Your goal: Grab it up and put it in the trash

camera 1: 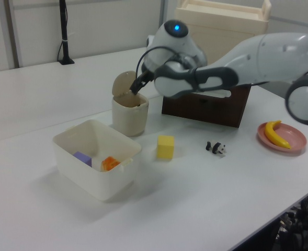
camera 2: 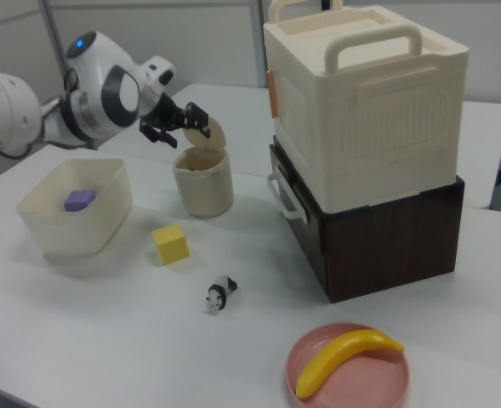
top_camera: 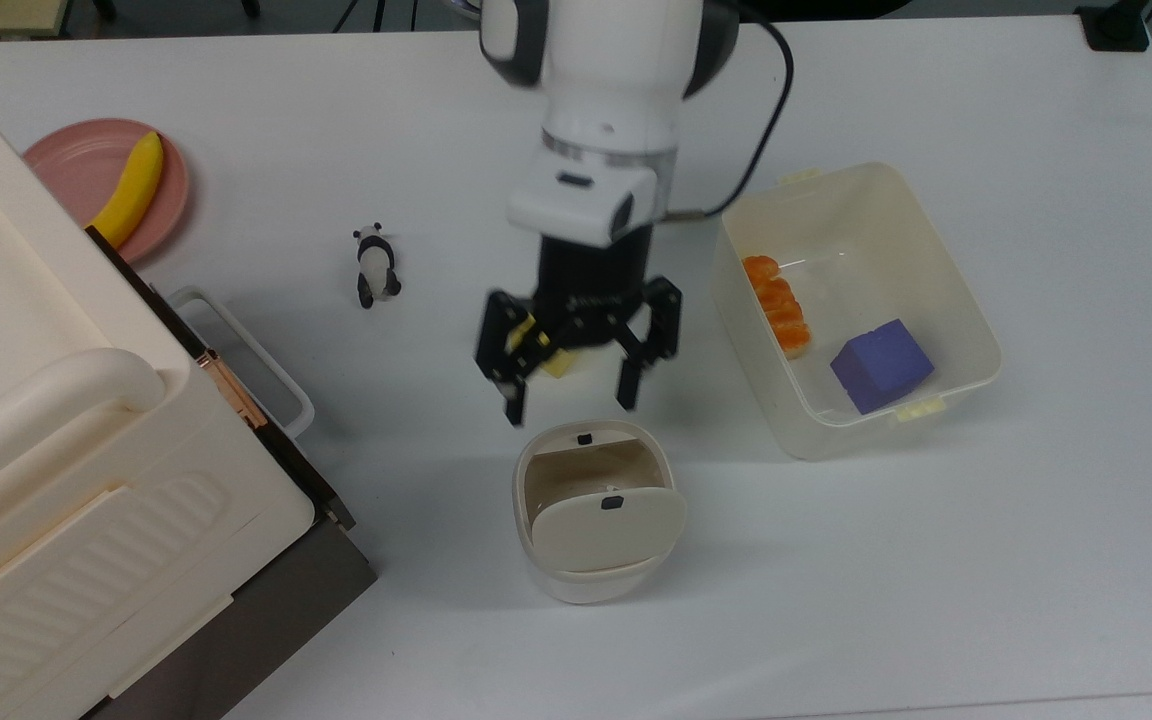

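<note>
Now the gripper (top_camera: 570,398) hangs above the table (top_camera: 936,600) with its two black fingers (top_camera: 626,385) spread wide and nothing between them — released. In the top view it sits at about twelve o'clock from the trash (top_camera: 591,590), just beyond the bin's rim; in the right view the gripper (camera 2: 175,126) is level with the raised flap and slightly toward ten o'clock of the bin (camera 2: 203,191).

The trash stands upright with its swing lid (top_camera: 608,524) tipped, leaving the opening bare on the side nearest the gripper; a small dark tab shows on the lid and another on the far rim. The paper wad cannot be made out: the bin's interior is shadowed and I cannot tell whether it lies inside.

A yellow cube (top_camera: 554,362) peeks out under the gripper in the top view, and in the left view the cube (camera 1: 165,147) rests on the table at four o'clock from the trash (camera 1: 129,115). At three o'clock in the top view lies a cream tub (top_camera: 966,330) holding a purple block (top_camera: 882,365) and orange segments (top_camera: 776,305). A panda figurine (top_camera: 376,265) lies toward ten o'clock — well apart from the bin.
</note>
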Tool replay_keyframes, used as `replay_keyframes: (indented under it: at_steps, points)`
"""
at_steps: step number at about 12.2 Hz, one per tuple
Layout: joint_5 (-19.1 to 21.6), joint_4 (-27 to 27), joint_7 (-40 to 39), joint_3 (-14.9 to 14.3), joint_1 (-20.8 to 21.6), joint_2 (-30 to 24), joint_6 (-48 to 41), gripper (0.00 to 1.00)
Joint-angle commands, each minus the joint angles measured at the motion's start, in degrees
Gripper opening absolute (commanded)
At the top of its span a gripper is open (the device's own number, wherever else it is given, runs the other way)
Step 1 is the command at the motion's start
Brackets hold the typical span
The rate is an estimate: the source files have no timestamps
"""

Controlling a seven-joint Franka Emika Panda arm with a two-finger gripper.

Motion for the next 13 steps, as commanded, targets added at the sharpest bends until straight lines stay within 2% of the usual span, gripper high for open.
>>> replay_keyframes:
  at_steps: [1, 4, 6, 7, 9, 10, 11, 13]
  points:
    - [2.16, -7.57, 1.67, 0.18, -0.79, -12.16, -15.56, 1.00]
    - [5.08, -7.40, 2.90, 0.18, -0.35, -17.96, -37.51, 1.00]
    - [5.87, -7.22, 4.92, 0.10, -0.44, -21.12, -47.65, 1.00]
    - [6.74, -7.05, 5.10, -0.08, -0.61, -22.10, -49.61, 1.00]
    - [14.01, -7.05, 5.63, -1.30, -1.05, -25.00, -52.09, 1.00]
    - [18.22, -7.05, 5.54, -2.88, -0.88, -25.19, -50.87, 1.00]
    - [20.79, -7.57, 5.54, -3.68, -0.88, -25.19, -49.03, 1.00]
    - [23.17, -7.32, 5.63, -4.21, -0.44, -25.71, -48.66, 1.00]
